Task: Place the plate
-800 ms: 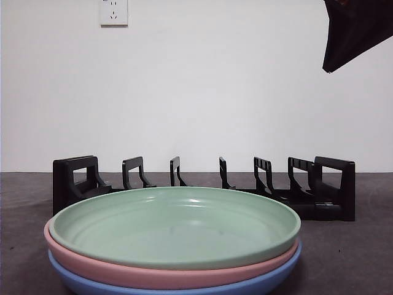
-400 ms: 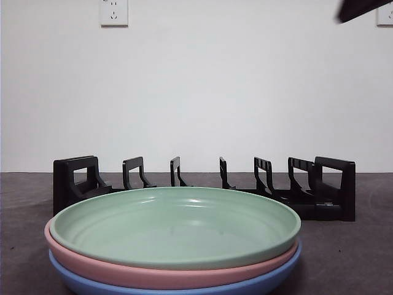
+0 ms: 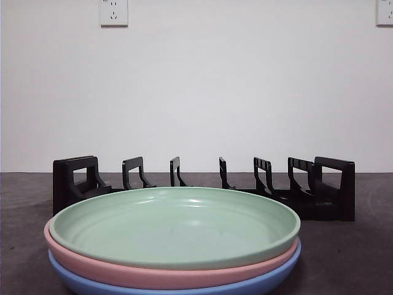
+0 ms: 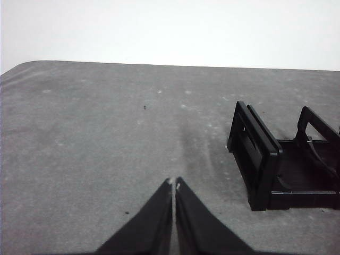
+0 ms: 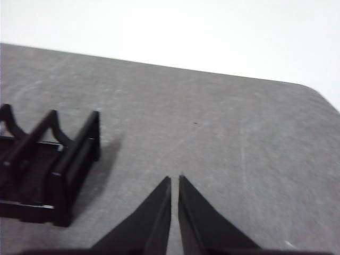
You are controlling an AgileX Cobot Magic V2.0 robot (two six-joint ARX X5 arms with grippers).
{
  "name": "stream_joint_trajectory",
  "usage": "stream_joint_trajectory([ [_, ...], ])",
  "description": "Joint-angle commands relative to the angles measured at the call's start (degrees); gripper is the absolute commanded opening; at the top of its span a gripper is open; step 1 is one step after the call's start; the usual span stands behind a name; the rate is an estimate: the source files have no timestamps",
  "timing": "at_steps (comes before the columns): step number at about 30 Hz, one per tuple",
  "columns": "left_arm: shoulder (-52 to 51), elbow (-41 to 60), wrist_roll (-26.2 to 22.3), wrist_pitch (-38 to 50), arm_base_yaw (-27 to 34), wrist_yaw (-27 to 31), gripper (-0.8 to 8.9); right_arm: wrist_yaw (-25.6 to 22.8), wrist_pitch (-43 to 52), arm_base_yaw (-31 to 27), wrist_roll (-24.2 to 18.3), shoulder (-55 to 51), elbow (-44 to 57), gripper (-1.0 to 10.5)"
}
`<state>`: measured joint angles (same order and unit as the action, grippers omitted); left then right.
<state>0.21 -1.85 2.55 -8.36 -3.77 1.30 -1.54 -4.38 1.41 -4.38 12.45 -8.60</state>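
Gripper gone from above plates [image 3: 175, 230]

Left gripper [image 4: 173, 183], two matte black jaws, smooth flat faces, each tapering to a narrow pointed tip, right gripper [image 5: 175, 179] of identical black wedge-shaped construction, no visible markings

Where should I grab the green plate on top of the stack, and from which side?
Take the green plate by its raised rim at a side edge, coming in from above. It lies flat, nested on the pink plate, so only the overhanging lip offers the fingers a pinch.
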Motion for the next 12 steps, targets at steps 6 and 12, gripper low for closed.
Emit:
stream_joint_trajectory([
  [6, 0.0, 1.1, 0.3, 0.6, 0.0, -0.2, 0.07, 0.0, -2.3, -1.8, 0.9, -12.6, 7.9, 0.2],
  [12, 0.0, 1.1, 0.3, 0.5, 0.0, -0.2, 0.07, 0.1, -1.7, -2.0, 1.1, -12.2, 7.9, 0.2],
])
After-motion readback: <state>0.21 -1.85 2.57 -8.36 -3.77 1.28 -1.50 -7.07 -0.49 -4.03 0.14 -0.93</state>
